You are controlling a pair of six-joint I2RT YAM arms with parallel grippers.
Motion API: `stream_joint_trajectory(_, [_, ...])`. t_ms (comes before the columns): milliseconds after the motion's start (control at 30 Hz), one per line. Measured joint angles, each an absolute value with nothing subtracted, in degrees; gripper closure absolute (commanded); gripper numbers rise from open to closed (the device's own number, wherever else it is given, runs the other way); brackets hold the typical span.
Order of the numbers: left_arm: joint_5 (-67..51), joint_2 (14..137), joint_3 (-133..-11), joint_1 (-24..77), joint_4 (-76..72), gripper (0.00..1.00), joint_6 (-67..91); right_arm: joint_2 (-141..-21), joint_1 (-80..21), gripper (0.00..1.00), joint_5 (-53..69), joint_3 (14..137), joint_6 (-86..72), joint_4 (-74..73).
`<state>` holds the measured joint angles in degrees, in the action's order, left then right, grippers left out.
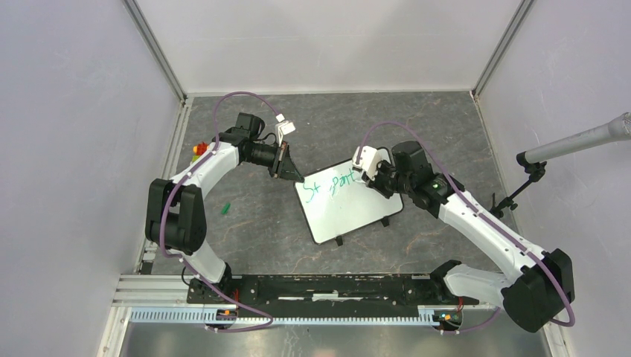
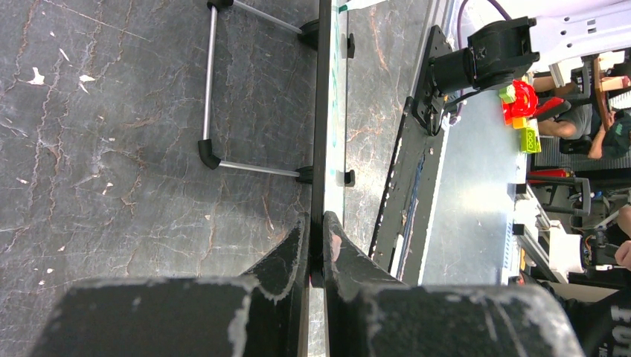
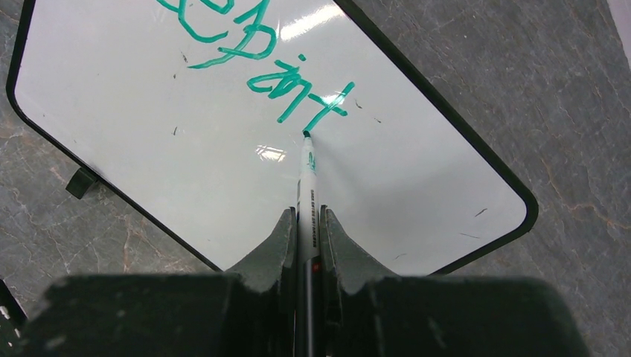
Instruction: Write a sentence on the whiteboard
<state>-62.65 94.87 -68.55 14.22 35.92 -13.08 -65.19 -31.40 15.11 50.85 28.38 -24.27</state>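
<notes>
Whiteboard (image 1: 350,212), small, white, black-framed, was pinched at its edge by the left gripper (image 2: 316,223) on the grey counter (image 1: 260,230). A green-tipped white marker (image 3: 308,167) was clamped in the right gripper (image 3: 305,216), tip on the green handwritten sentence (image 3: 260,67). The board could be shifted, and strokes skewed, by excess pressure.

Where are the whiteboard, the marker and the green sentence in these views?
whiteboard (image 1: 348,217): top external view, bare white surface below the writing.
marker (image 3: 307,186): right wrist view, middle of its white barrel.
sentence (image 3: 331,106): right wrist view, crossing strokes of the last letter.
</notes>
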Motion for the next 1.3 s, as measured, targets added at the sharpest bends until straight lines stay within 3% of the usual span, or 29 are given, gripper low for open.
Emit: stream_joint_trajectory(1300, [-62.65, 94.87, -68.58, 14.22, 36.05, 0.98, -13.10, -65.43, -31.11, 1.00, 12.19, 52.58, 29.47, -25.36])
